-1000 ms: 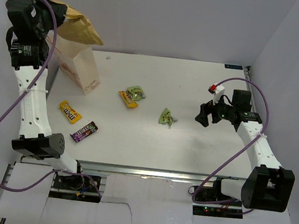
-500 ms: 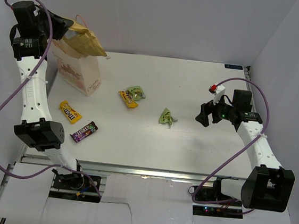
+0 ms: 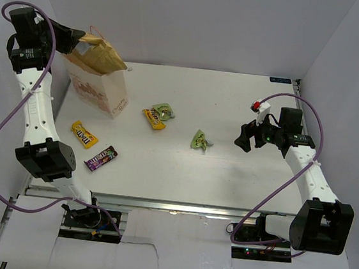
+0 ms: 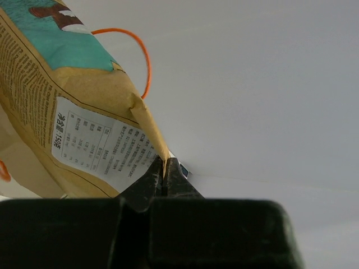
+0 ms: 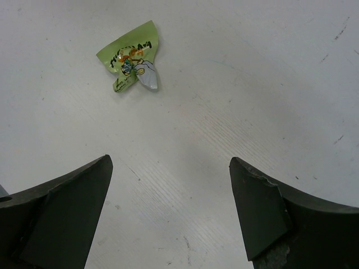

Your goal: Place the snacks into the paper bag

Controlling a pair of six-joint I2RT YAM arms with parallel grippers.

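— Your left end effector (image 4: 163,175)?
— Clamped on the chip bag (image 4: 73,106) by its corner, at the paper bag (image 3: 103,94)'s mouth.
— And your right end effector (image 5: 169,168)?
— Spread wide, empty, well right of the paper bag.

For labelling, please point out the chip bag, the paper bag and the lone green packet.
chip bag (image 4: 95,145): left wrist view, white label.
paper bag (image 3: 98,91): top view, front wall.
lone green packet (image 5: 130,56): right wrist view, middle.

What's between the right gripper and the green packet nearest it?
Nothing visible. The right gripper is open and aimed at the green packet. Only bare table lies between them in the right wrist view, and the top view shows no other packet in that stretch.
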